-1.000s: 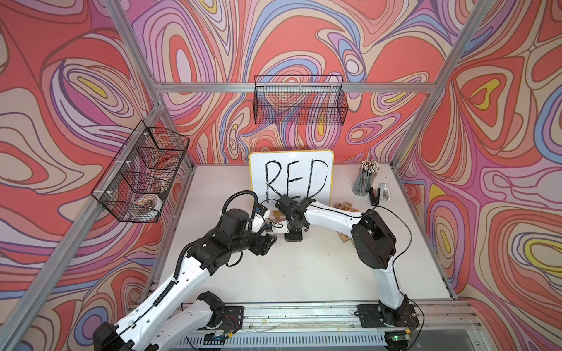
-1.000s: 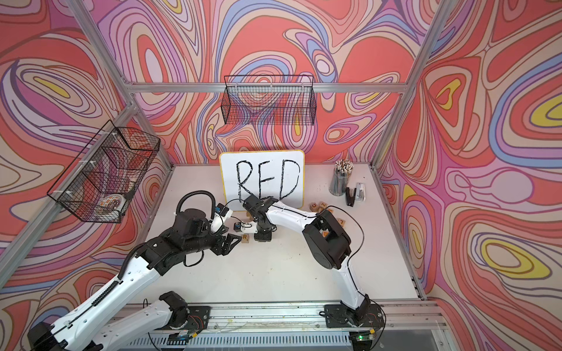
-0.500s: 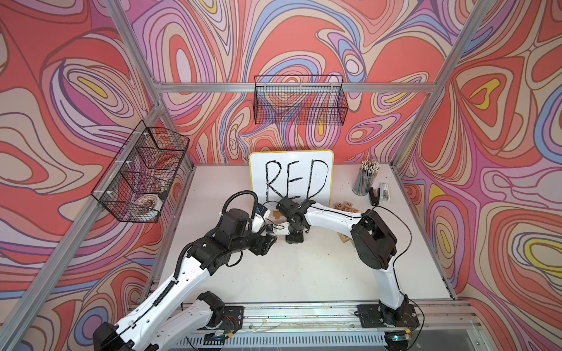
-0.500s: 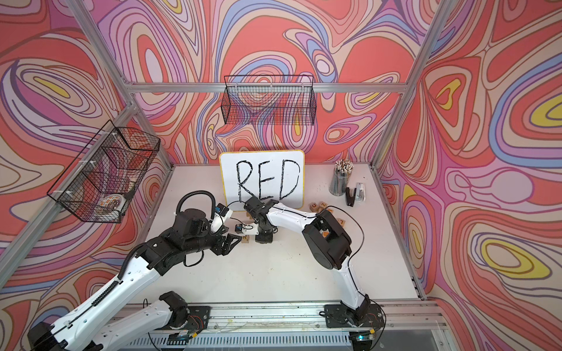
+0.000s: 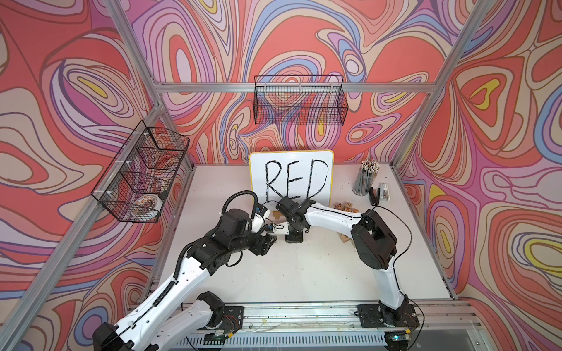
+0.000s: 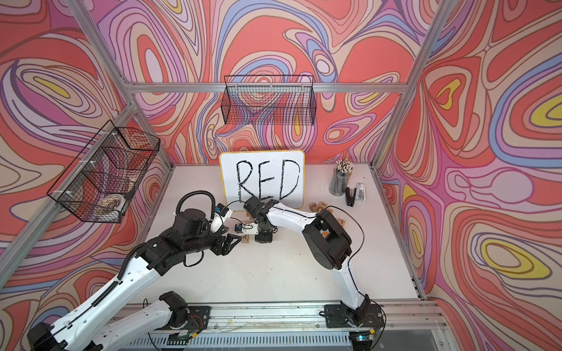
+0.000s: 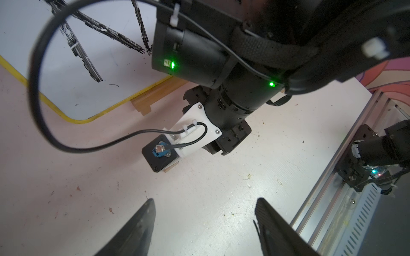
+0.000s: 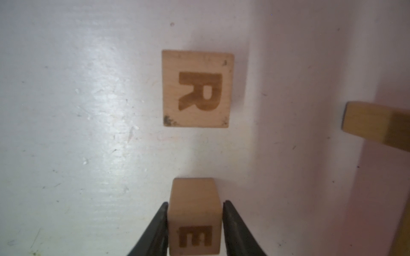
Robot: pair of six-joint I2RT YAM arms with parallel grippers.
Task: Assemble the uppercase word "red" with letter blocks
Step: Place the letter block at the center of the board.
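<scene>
A robotics lab cell: aluminium frame [image 5: 213, 87], swirl-printed walls [image 5: 60, 152] (red, lilac), two rail-mounted arms [image 5: 331, 217].

You see the whiteboard [image 5: 291, 179] propped at the back of a white table [image 5: 304, 273]. Walls [image 5: 304, 39] of swirling red, pink and lilac rise behind and beside it, framed by aluminium posts [image 5: 422, 106]. One black wire basket [image 5: 301, 103] hangs above it, another basket [image 5: 143, 173] off its L side.

E block [image 8: 194, 217] between jaws, grip unclear | R block [image 8: 197, 88] apart on table [image 8: 88, 110], R face up
</scene>
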